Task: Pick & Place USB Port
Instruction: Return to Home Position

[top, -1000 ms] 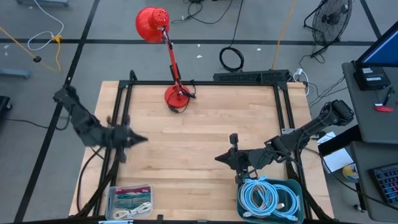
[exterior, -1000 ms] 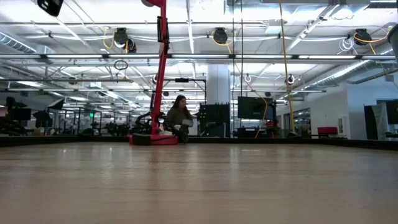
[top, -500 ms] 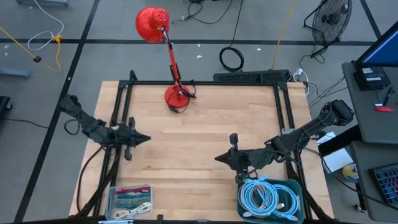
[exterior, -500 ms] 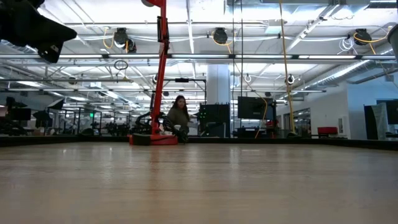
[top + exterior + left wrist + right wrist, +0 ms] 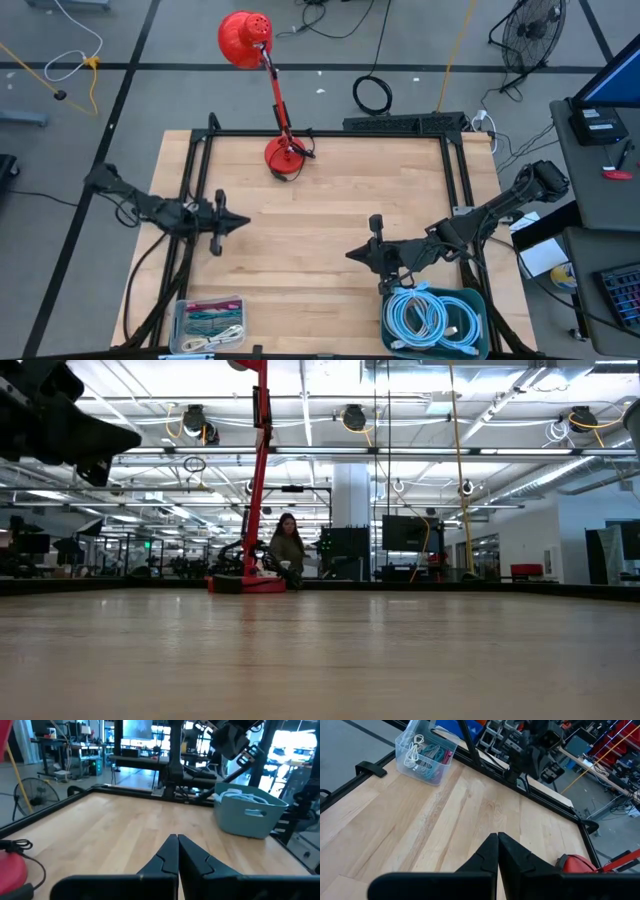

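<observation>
1. Blue cables (image 5: 425,314) lie coiled in the blue bin (image 5: 481,298) at the worktop's (image 5: 320,200) right corner.
2. Right gripper (image 5: 352,253) hangs just beside it, fingers pressed together, holding nothing.
3. Left gripper (image 5: 241,221) hangs over the left side, fingers together, empty.

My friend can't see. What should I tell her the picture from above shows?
A wooden table seen from above, with the left gripper and right gripper both shut above bare wood. A clear bin of mixed cables and a blue bin of pale blue cables sit along one edge; a red lamp stands opposite.
</observation>
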